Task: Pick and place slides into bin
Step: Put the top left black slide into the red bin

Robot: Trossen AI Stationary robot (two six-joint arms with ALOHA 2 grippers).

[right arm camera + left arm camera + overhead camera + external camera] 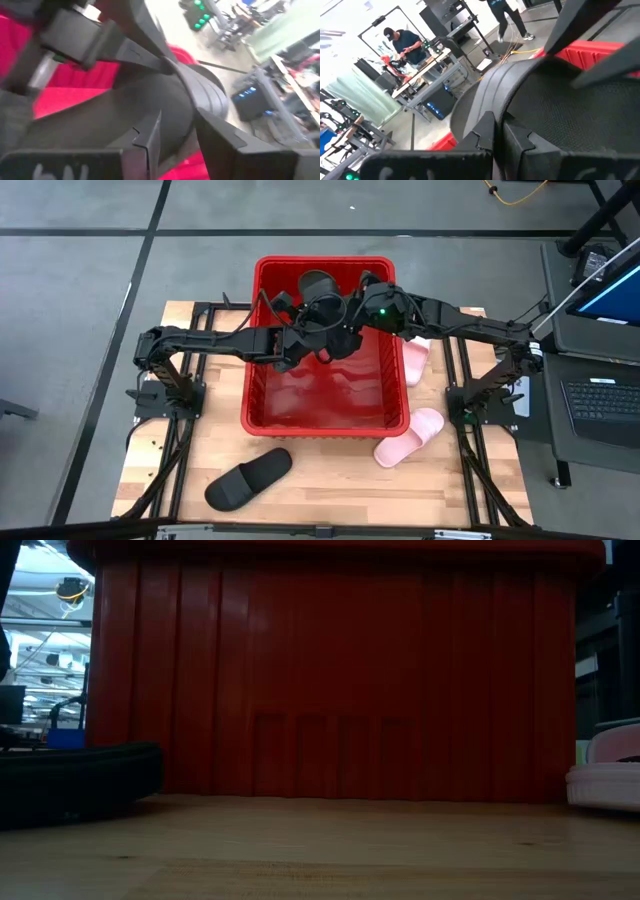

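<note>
Both grippers meet over the red bin point(262, 395), the left gripper point(312, 330) pinched shut on a black slide point(320, 295) held above it, the right gripper point(352, 330) partly open across the same slide's strap.

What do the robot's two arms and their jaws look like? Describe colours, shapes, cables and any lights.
Both arms are dark, slim and jointed. The left arm and right arm rise from black bracket bases, with black cables looping at the wrists. A small green light glows on the right arm's wrist. The jaws are flat, angular black plastic fingers.
</note>
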